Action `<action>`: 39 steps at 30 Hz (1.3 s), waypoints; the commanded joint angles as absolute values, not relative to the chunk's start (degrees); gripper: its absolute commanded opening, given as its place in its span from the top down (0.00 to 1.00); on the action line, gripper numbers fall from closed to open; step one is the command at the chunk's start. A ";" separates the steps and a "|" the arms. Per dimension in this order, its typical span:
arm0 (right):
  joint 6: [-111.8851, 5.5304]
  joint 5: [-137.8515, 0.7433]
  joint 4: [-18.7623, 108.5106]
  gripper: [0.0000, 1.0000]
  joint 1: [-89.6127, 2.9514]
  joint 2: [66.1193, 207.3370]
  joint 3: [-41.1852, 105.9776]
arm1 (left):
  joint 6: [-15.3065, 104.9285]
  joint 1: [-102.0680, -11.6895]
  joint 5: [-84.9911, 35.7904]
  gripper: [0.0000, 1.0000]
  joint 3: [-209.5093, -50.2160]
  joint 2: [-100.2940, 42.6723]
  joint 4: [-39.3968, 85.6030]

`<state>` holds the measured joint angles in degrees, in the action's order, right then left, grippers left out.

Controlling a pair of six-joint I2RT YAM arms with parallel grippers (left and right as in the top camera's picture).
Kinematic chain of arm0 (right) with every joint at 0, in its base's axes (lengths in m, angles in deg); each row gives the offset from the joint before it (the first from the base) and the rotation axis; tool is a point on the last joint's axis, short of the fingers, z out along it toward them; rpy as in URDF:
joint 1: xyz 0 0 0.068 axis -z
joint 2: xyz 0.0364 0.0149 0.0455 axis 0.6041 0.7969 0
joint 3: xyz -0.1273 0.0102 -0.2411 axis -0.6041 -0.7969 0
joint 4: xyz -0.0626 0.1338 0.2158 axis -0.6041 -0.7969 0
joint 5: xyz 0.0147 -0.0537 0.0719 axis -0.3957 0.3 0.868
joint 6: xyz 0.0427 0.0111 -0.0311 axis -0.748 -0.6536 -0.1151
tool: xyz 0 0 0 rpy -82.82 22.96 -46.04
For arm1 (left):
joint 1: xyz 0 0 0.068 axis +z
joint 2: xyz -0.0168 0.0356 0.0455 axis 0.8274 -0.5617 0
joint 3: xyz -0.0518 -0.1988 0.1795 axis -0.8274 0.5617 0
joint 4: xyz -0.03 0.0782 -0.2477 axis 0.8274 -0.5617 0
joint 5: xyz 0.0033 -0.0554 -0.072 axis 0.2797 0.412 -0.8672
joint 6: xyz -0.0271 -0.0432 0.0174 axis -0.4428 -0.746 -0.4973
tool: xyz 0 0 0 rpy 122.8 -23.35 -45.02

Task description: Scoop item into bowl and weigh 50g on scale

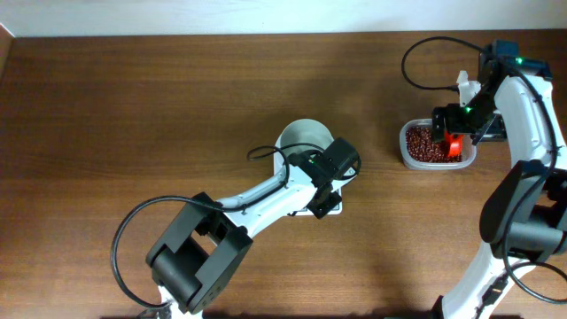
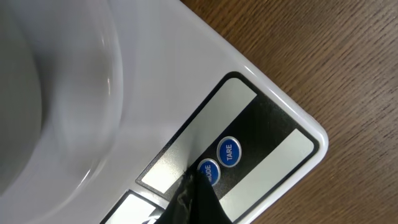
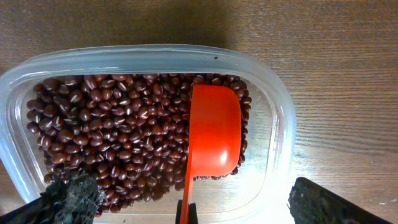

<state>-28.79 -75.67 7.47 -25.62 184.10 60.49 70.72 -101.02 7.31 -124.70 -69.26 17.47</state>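
The beans point(image 3: 118, 137), small glossy red-brown ovals with pale eye marks, lie in a loose heap inside a clear, rounded-rectangular plastic tub point(image 3: 273, 112) on the wood-grain table point(image 3: 348, 62). A smooth orange-red plastic scoop point(image 3: 214, 130) rests on them. Its handle runs down between the black fingers point(image 3: 71, 196) of the right gripper point(image 3: 194, 199), which are spread wide either side and grip nothing. Well apart, the plain white bowl point(image 2: 50, 93) sits on the flat white scale point(image 2: 186, 68). The left gripper point(image 2: 191, 202), pinched shut and empty, has its dark tip at the blue MODE button point(image 2: 209, 171) beside the TARE button point(image 2: 228, 151), seemingly touching it.
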 commanded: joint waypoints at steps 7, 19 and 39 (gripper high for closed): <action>-28.98 -76.17 7.49 0.01 -25.51 184.58 60.14 | 68.62 -99.90 11.25 1.00 -124.25 -72.62 16.08; -28.98 -76.17 7.49 0.01 -25.51 184.58 60.14 | 68.43 -99.84 11.42 1.00 -124.25 -73.48 16.03; -28.98 -76.17 7.49 0.01 -25.51 184.58 60.14 | 68.45 -99.93 11.88 1.00 -124.94 -75.57 15.22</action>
<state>-28.79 -75.67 7.47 -25.62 184.10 60.49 69.39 -100.98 8.62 -126.28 -70.44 15.05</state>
